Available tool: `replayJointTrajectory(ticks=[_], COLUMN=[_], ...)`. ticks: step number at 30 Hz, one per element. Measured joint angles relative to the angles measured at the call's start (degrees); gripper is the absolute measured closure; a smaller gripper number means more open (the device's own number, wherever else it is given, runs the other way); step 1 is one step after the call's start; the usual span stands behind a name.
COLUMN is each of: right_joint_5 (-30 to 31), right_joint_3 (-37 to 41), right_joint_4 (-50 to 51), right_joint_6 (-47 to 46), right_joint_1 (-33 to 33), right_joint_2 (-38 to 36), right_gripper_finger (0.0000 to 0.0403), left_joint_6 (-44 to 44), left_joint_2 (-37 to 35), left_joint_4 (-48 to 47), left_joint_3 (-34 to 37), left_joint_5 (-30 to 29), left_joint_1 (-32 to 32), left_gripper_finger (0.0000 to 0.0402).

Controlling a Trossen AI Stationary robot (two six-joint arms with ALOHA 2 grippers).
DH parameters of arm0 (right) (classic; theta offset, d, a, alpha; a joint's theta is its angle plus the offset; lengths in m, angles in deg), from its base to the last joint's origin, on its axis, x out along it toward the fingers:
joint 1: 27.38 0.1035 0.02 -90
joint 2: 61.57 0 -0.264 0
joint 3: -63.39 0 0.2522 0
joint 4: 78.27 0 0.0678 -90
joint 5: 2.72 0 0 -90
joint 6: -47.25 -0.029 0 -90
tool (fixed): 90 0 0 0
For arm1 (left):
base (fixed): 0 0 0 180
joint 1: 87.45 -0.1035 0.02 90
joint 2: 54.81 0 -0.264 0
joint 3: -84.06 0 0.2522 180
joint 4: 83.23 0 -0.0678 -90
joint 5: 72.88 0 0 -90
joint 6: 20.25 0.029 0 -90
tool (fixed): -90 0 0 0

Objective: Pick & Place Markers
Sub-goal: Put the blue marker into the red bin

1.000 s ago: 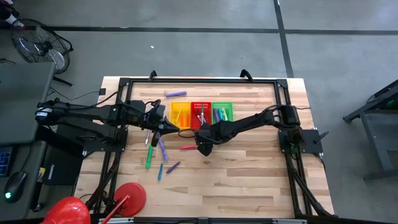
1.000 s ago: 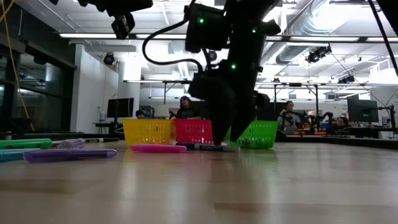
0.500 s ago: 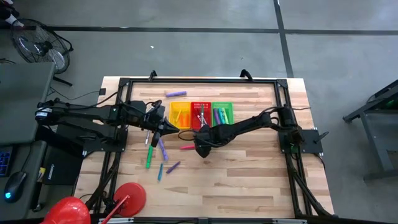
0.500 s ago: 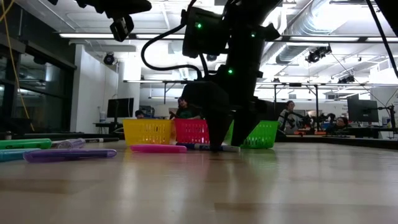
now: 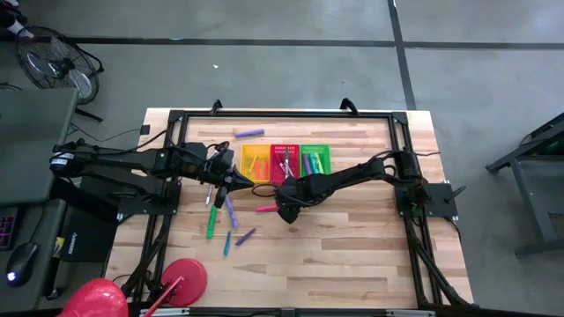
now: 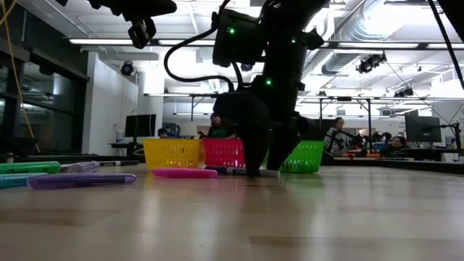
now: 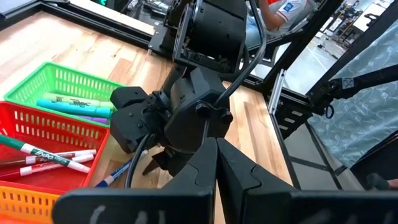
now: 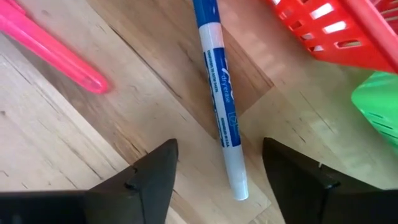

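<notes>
One blue-and-white marker (image 8: 222, 106) between the right claw's (image 8: 217, 171) two spread fingers

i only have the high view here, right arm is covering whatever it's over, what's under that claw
Observer: A blue-and-white marker lies flat on the wood between the right claw fingers, which stand open and not touching it.
Operator: anything close that could get bumped
Observer: A pink marker lies to one side, apart from the blue one, and the red basket corner is just beyond it.
Operator: left claw holding anything
Observer: The left claw is shut, with nothing visible between its fingers.
</notes>
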Motion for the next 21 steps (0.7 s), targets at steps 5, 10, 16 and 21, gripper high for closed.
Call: replayJointTrajectory(ticks=[5, 10, 16, 21], right_joint_5=[-1.09, -2.67, -5.58, -6.58], right_joint_3=[0.00, -0.02, -0.02, 0.02], right_joint_4=[0.07, 1.27, 2.27, 2.51], right_joint_6=[-0.17, -0.24, 0.93, 1.16], right_joint_1=[0.00, 0.00, 0.02, 0.04], right_joint_2=[0.02, 0.02, 0.02, 0.48], right_gripper_finger=[0.0222, 0.0263, 0.0301, 0.0322], left_joint_6=[0.00, 0.00, 0.00, 0.01], left_joint_2=[0.00, 0.00, 0.00, 0.00], left_joint_4=[0.00, -0.04, -0.07, -0.09], left_joint_3=[0.00, 0.00, 0.00, 0.00], left_joint_5=[0.00, 0.00, 0.00, 0.00], left_joint_1=[-0.02, -0.02, -0.02, -0.01], left_gripper_finger=[0.0402, 0.0402, 0.0402, 0.0402])
